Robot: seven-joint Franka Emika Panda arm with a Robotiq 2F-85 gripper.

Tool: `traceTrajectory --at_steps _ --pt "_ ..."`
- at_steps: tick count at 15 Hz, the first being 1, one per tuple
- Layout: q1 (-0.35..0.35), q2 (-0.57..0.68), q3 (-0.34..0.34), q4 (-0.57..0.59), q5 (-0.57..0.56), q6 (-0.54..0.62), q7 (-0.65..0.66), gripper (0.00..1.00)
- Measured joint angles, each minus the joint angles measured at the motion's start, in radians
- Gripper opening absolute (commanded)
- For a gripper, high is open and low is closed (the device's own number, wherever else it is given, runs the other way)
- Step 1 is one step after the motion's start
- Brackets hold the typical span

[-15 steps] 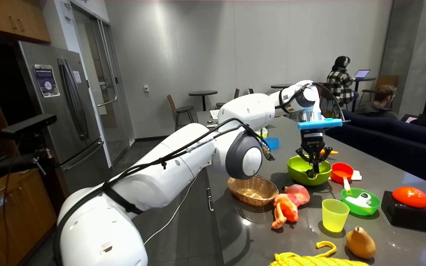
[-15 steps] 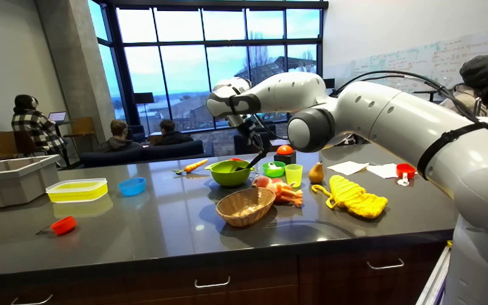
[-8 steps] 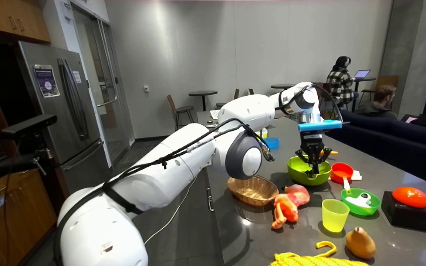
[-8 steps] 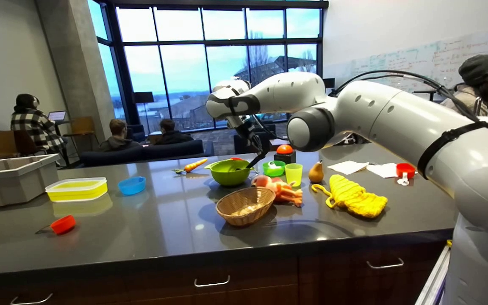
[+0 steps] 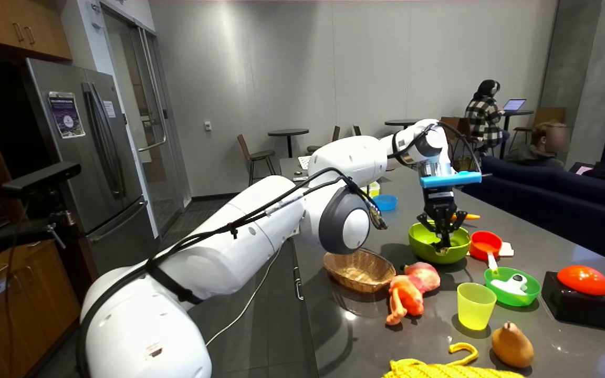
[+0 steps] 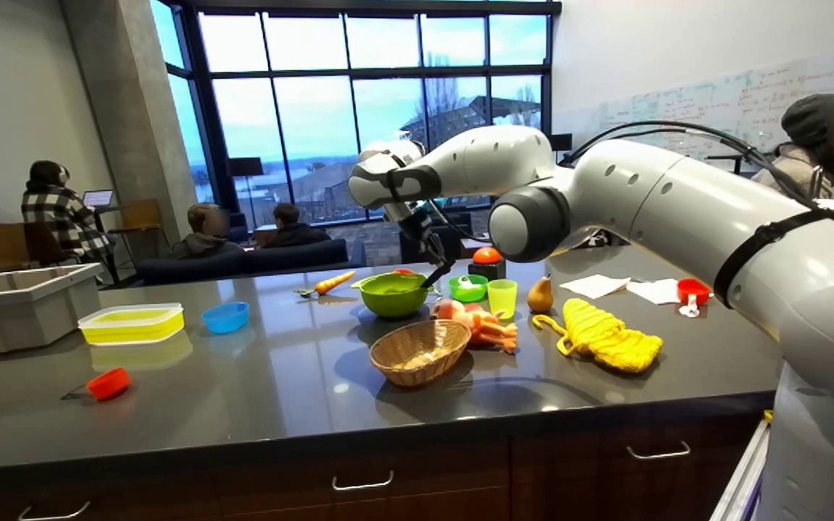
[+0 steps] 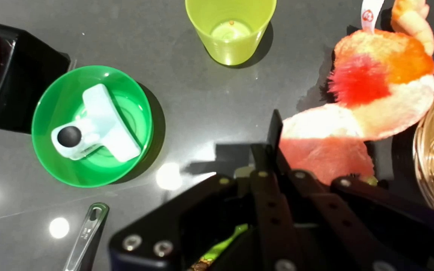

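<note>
My gripper (image 5: 443, 237) points down at the lime green bowl (image 5: 431, 256), which also shows in an exterior view (image 6: 393, 298). The jaws are close together on a thin dark utensil (image 6: 437, 273), which slants from the gripper (image 6: 443, 260) down to the bowl's rim. In the wrist view the utensil's dark end (image 7: 275, 130) stands up between the fingers; its lower end is hidden by the gripper. A strip of the bowl (image 7: 222, 244) with something brown (image 7: 200, 265) shows behind the gripper. The pink and orange plush toy (image 5: 406, 294) lies close by.
Around the bowl stand a wicker basket (image 5: 359, 273), red cup (image 5: 485, 242), small green bowl (image 5: 525, 296) with a white item, yellow cup (image 5: 475, 310), pear (image 5: 512, 346), red button box (image 5: 581, 302) and carrot (image 6: 334, 284). A yellow knitted item (image 6: 605, 336) lies farther off.
The arm and gripper have shifted slightly left in both exterior views, with the utensil still in the jaws. The utensil's end seen inside the bowl earlier is less visible now. The objects stay put.
</note>
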Motion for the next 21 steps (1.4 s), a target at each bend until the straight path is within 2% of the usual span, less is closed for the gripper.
traceTrajectory --at_steps 13,21 --pt "0.011 0.018 -0.013 0.002 -0.002 0.076 0.003 0.01" --pt "-0.027 0.02 -0.019 -0.008 -0.002 0.212 0.037 0.01"
